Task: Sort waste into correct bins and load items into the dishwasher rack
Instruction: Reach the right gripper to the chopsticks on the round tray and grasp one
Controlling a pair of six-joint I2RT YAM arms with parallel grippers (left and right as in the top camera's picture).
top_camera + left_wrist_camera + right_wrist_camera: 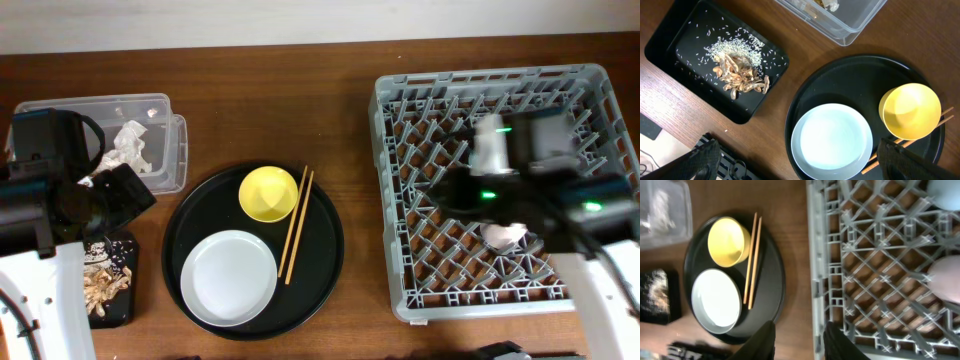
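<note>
Black and round, the big tray [322,255] serves as the marker for everything else. On it sit the yellow bowl [267,193] at the back and the pale grey plate [229,277] at the front, close together. The wooden chopsticks [296,223] lie side by side just beside the bowl, toward the dishwasher rack [388,200]. The rack stands near the big tray on that side, and the pink cup [947,277] and the light-blue cup [945,192] are inside it among the pegs. On the big tray's opposite side lies the clear tub [165,105], level with the tray's back and holding the crumpled napkin [125,148]. The small black tray [670,45] is on that same side, level with the front, carrying brownish food scraps [740,77] and scattered rice grains [732,50]. The left gripper [797,147] hangs near the small black tray with its fingers spread wide, holding nothing. The right gripper [801,327] hangs above the rack's wall on the big tray's side, fingers parted and empty.
</note>
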